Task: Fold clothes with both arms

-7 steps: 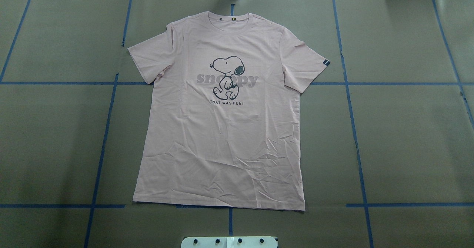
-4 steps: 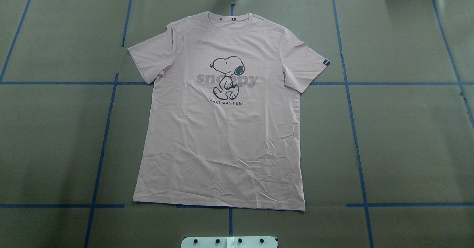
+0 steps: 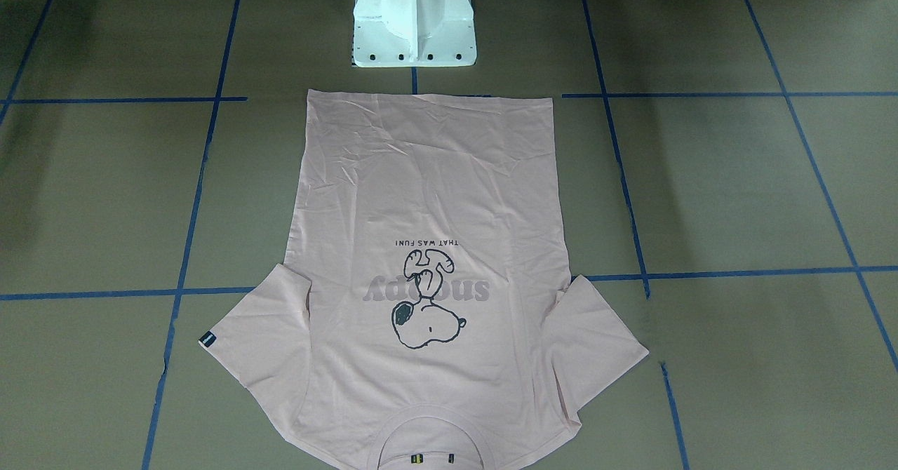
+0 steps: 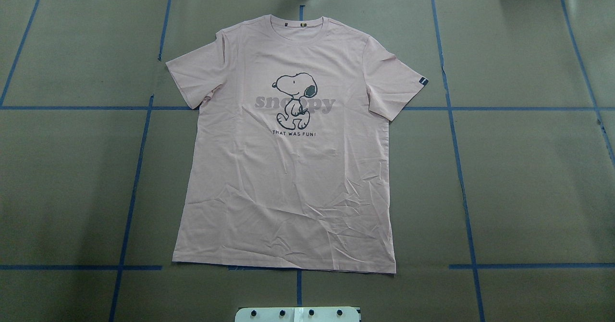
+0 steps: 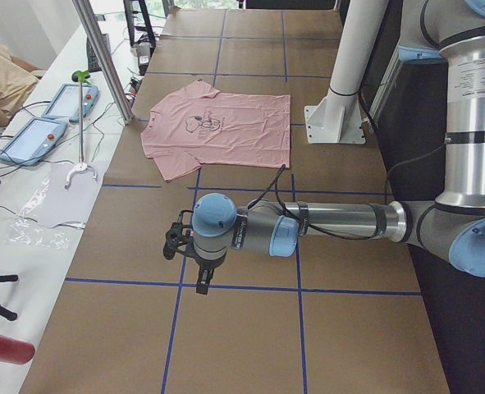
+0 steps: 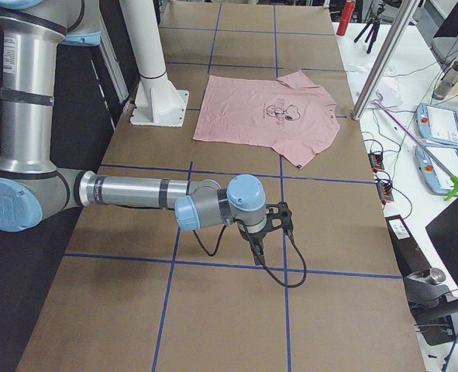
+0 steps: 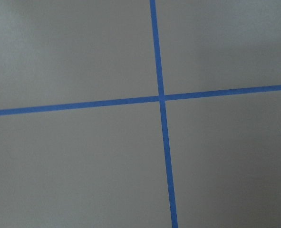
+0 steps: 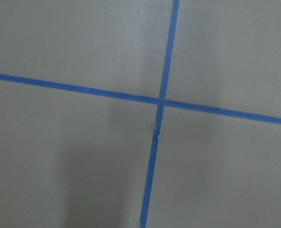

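The left gripper (image 5: 189, 254) hangs over crossed blue tape (image 7: 161, 97) well to the left of the white pedestal (image 3: 414, 17); I cannot tell whether it is spread apart or closed together. The pink T-shirt (image 4: 288, 182) lies flat, print up, on the table (image 4: 528, 168) just in front of the pedestal, hem nearest it; the right gripper (image 6: 269, 229) hangs well to the pedestal's right, its state equally impossible to tell.
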`<state>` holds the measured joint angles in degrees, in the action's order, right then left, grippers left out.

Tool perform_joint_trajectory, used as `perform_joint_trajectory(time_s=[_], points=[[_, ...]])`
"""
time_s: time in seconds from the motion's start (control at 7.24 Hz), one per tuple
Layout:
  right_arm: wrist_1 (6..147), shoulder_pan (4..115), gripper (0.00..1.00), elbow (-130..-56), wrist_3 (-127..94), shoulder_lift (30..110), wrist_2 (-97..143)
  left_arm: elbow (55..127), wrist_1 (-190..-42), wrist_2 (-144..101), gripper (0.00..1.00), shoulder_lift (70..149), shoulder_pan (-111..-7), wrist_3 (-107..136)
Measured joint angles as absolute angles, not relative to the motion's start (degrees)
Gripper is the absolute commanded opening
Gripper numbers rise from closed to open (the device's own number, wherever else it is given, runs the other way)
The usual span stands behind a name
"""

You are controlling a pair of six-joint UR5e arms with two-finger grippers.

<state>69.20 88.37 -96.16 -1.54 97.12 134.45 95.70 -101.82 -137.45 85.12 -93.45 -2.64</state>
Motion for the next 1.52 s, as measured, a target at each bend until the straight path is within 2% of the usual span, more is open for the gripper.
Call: perform_joint_trajectory(time_s=[0.28,0.69,1.1,1.24,1.38,1.52], points=[[62.64,88.21,1.00,-93.46,-2.43,92.62,133.47,95.65,-112.20,-137.34,1.00,87.15,-93.43,-2.46],[62.69,87.61,1.00,-84.94,-9.63,81.30,139.31,91.46,-129.11,-137.59,1.00,95.67,-93.19,2.27],[61.82,80.15,0.99,-83.65,-22.52,72.37,139.00,90.15,-135.75,-137.51,1.00,97.50,-87.44,8.55],[61.50,76.18,0.84,-83.65,-28.65,69.49,134.96,89.93,-136.20,-137.32,1.00,97.64,-84.69,9.92],[61.33,71.49,0.76,-83.47,-35.84,66.80,128.80,89.96,-136.34,-137.24,1.00,97.73,-83.24,10.66],[61.23,66.52,0.74,-83.25,-43.21,64.61,121.92,90.05,-136.39,-137.21,1.00,97.78,-82.62,11.23]])
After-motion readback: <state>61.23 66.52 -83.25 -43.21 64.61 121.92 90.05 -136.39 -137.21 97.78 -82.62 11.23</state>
